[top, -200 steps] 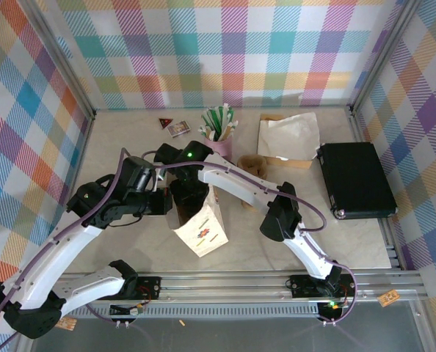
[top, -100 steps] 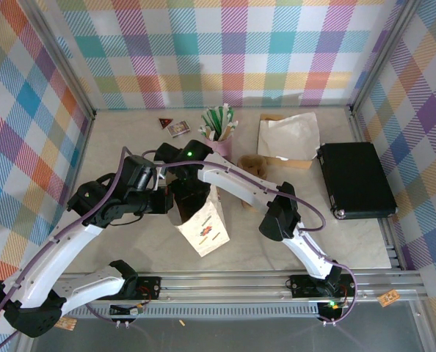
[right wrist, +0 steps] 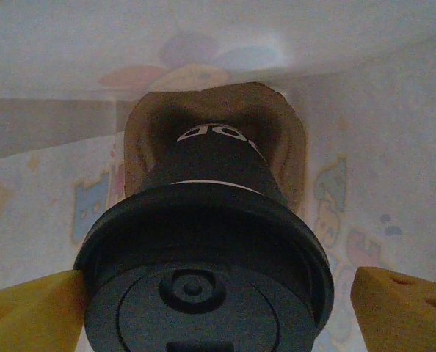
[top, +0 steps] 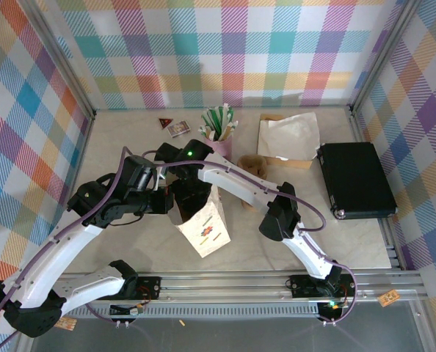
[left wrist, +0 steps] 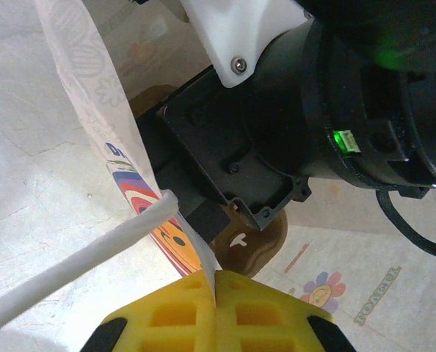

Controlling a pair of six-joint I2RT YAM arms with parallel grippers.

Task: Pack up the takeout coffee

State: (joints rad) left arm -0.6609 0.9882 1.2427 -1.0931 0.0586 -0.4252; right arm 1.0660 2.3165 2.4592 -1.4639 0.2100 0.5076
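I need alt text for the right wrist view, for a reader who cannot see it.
A takeout coffee with a black lid sits inside a white paper bag, seen from above. The yellow fingers of the right gripper stand open, one at each side of the lid.

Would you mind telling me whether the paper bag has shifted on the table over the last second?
No, not visibly: the paper bag sits just as near the straw cup behind it as before.
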